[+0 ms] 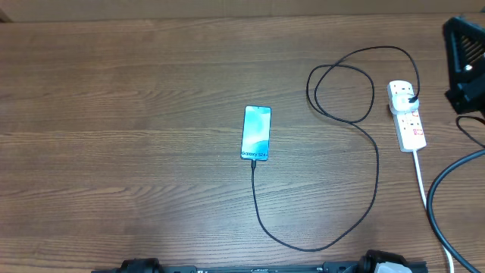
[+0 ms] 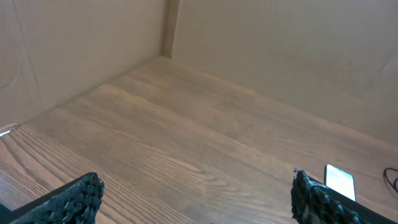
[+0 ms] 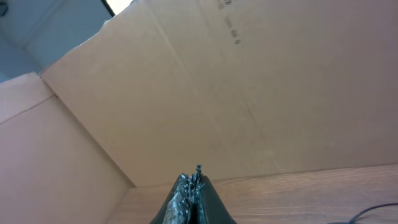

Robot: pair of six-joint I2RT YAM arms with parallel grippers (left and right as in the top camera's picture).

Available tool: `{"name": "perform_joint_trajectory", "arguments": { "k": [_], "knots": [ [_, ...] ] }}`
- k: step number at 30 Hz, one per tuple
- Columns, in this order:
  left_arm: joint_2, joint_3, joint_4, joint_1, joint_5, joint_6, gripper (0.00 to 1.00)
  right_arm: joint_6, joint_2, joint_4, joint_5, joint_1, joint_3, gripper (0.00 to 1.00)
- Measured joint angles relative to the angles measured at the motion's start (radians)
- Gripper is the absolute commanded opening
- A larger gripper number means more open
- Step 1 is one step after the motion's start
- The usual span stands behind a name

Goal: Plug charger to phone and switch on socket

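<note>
Since the charger looks already seated in the phone lying dead centre, the socket at far right is best switched on by one square poke from the pressed-together right gripper, with the left gripper spread wide.

Your wooden table carries 3 items. The phone lies flat near centre, screen lit and facing up. The charger cable runs from the phone's near end, loops once, and ends plugged into the socket at right, whose white cord trails toward the near edge.
</note>
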Motion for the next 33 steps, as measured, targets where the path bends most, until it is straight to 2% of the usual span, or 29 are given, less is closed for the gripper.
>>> {"name": "perform_joint_trajectory", "arguments": {
  "k": [17,26,33],
  "knots": [
    [0.000,0.001,-0.005,0.008,0.002,-0.006,1.00,-0.042,-0.039,0.001,0.003,0.025,0.000,0.05],
    [0.000,-0.088,0.265,0.008,0.032,-0.033,1.00,-0.044,-0.068,0.002,0.004,0.025,0.000,0.05],
    [-0.001,-0.366,0.512,0.008,0.122,-0.034,0.99,-0.044,-0.125,0.002,0.004,0.025,0.000,0.05]
  ]
}}
